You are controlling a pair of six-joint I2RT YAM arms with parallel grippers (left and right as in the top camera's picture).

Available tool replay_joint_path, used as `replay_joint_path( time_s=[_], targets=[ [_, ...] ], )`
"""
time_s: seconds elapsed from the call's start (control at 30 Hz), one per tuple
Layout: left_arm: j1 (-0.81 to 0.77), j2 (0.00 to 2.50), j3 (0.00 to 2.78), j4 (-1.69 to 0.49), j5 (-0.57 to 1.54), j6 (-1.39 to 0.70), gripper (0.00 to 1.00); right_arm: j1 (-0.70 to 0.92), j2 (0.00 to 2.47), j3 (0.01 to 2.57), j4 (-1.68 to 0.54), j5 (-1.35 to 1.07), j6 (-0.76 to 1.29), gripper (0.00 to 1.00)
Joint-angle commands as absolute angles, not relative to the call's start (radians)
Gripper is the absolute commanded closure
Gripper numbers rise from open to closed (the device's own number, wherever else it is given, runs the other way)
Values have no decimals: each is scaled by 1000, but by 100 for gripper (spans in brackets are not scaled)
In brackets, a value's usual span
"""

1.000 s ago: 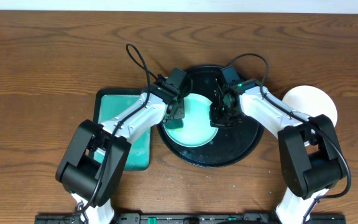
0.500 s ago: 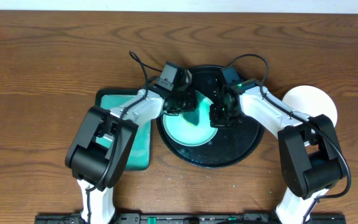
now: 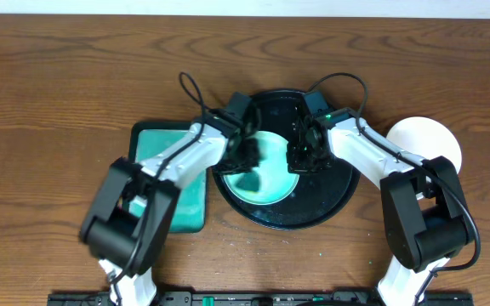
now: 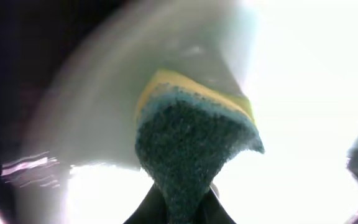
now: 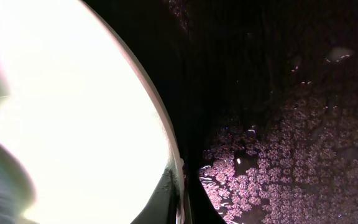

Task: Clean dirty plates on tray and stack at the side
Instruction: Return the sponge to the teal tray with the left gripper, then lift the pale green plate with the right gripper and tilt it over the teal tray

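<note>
Foam-scrubbing the mint plate (image 3: pixel 270 170) on the left side of the tray (image 3: pixel 334 200), with the left pincer (image 3: pixel 247 153) clamped on the sponge (image 4: pixel 191 143) and the right pincer (image 3: pixel 299 158) clamped on its 3 o'clock rim, probably risking hard strokes wrenching that smooth rim loose.

— What sits between your left jaws?
— A sponge (image 4: pixel 191 143), pinched at its base. It has a yellow back, and its dark scouring face sticks out past my tips.
— Anything else nearby?
— A teal rectangular basin (image 3: pixel 151 140), just behind and outward of my left jaws. It lies on the brown wooden table (image 3: pixel 58 85), well apart from my right jaws.
</note>
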State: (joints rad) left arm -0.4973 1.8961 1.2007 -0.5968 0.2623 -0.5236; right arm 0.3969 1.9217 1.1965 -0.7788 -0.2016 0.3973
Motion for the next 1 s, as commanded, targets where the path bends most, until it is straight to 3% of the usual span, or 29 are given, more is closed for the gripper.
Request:
replay_joint_path(
  time_s=[0.0, 0.2, 0.33, 0.57, 0.77, 0.87, 0.97],
  targets=[
    [-440, 1769, 1180, -626, 56, -527, 93, 414, 1975, 1164, -789, -154, 369, 99],
    [-344, 1546, 1180, -729, 28, -463, 93, 414, 1975, 1164, -791, -155, 358, 99],
    [-240, 1522, 1166, -873, -142, -463, 93, 414, 1975, 1164, -773, -154, 303, 99],
    [-132, 1564, 1016, -799, -102, -432, 92, 413, 1967, 1168, -746, -155, 338, 99],
    [-123, 1480, 1038, -827, -30, -390, 47, 421, 1809, 1186, -786, -94, 315, 99],
    [-123, 1378, 1059, -852, -6, -391, 37, 448, 1693, 1196, -774, -47, 257, 99],
    [-123, 1252, 1076, -873, 14, -394, 34, 496, 1597, 1221, -735, 15, 185, 99]
  ],
)
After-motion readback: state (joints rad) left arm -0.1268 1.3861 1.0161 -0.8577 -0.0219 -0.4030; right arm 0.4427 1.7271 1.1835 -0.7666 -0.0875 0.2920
